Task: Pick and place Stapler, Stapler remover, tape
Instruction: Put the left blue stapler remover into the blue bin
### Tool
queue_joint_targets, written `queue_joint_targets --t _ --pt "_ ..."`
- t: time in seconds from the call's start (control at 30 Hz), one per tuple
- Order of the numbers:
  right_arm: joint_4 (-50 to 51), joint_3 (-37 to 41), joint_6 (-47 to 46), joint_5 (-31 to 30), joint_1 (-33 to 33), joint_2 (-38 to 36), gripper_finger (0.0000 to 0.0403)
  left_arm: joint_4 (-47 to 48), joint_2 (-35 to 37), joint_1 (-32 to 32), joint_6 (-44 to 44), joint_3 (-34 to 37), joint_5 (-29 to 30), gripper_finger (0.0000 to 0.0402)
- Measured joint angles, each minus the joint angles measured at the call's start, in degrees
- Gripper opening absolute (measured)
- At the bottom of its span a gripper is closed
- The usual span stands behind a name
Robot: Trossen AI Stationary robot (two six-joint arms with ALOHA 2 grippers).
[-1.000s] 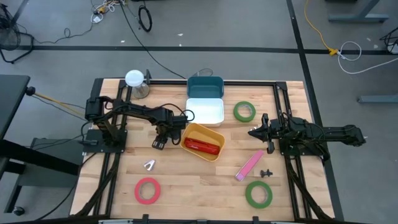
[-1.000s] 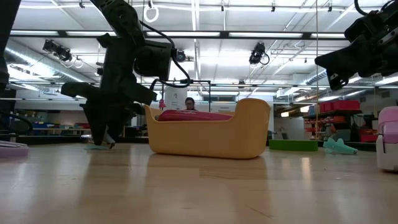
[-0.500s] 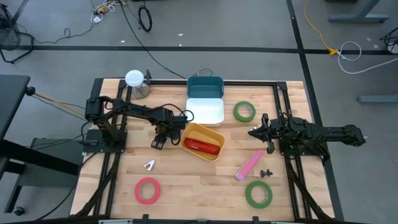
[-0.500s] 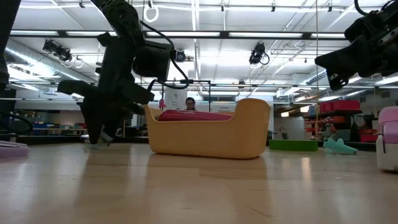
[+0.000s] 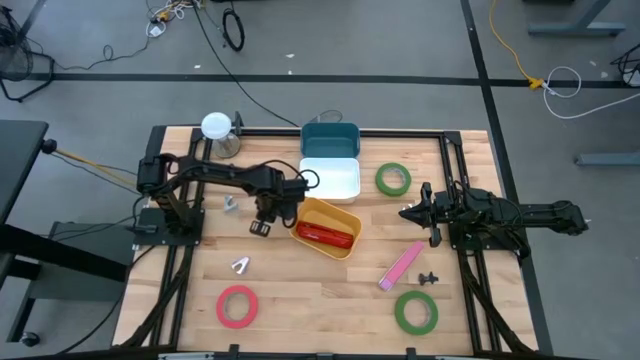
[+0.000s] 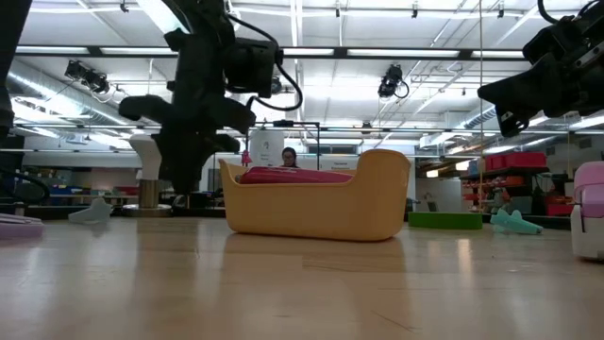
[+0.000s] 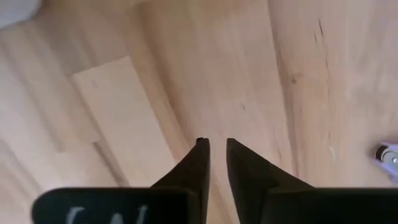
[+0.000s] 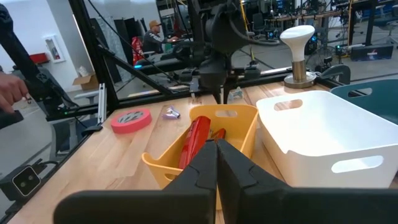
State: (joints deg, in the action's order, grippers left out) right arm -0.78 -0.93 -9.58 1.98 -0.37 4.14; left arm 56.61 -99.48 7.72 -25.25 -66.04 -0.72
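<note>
My left gripper (image 5: 260, 228) (image 7: 214, 144) hangs pointing down just left of the yellow bin (image 5: 345, 215). Only a narrow gap shows between its fingertips, with nothing in it. A red stapler (image 5: 323, 235) lies in that bin. A small grey stapler remover (image 5: 231, 204) (image 6: 94, 211) lies on the wood to the far left of the gripper, and another (image 5: 240, 265) lies nearer. A pink stapler (image 5: 402, 265) and a black remover (image 5: 428, 277) lie at the near right. The tape rolls lie flat: red (image 5: 237, 306), green (image 5: 393, 179), green (image 5: 415, 312). My right gripper (image 5: 405, 212) waits shut at the right.
A white bin (image 5: 330, 178) and a teal bin (image 5: 330, 138) stand behind the yellow one. A white-knobbed stand (image 5: 216, 130) is at the far left corner. Dark rails frame the table. People show in the room beyond.
My left gripper has risen and shifted toward the yellow bin, its fingers closing to a narrow gap with nothing in them. The small grey remover that lay at its fingertips now lies farther toward the table's left and far side.
</note>
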Motion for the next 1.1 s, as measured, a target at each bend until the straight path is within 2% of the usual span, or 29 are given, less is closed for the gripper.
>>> queue_joint_targets --t 0.27,0.43,0.6,0.8,0.97,1.1 --pt "0.0 0.0 0.0 0.0 0.0 0.0 0.0007 3.0 0.1 1.5 2.5 -3.0 2.9 0.003" --pt "0.0 0.0 0.0 0.0 0.0 0.0 0.0007 3.7 0.7 3.9 10.5 -3.0 1.7 0.0049" --pt "0.0 0.0 0.0 0.0 0.0 0.0 0.0007 3.9 0.8 5.9 19.7 -3.0 -0.6 0.0109" --pt "0.0 0.0 0.0 0.0 0.0 0.0 0.0007 6.0 0.8 6.9 29.5 -3.0 -0.4 0.021" --pt "0.0 0.0 0.0 0.0 0.0 0.0 0.0007 8.5 0.8 6.9 32.9 -3.0 -0.4 0.0285" --pt "0.0 0.0 0.0 0.0 0.0 0.0 0.0007 12.5 0.8 7.0 35.1 -3.0 2.2 0.0318"
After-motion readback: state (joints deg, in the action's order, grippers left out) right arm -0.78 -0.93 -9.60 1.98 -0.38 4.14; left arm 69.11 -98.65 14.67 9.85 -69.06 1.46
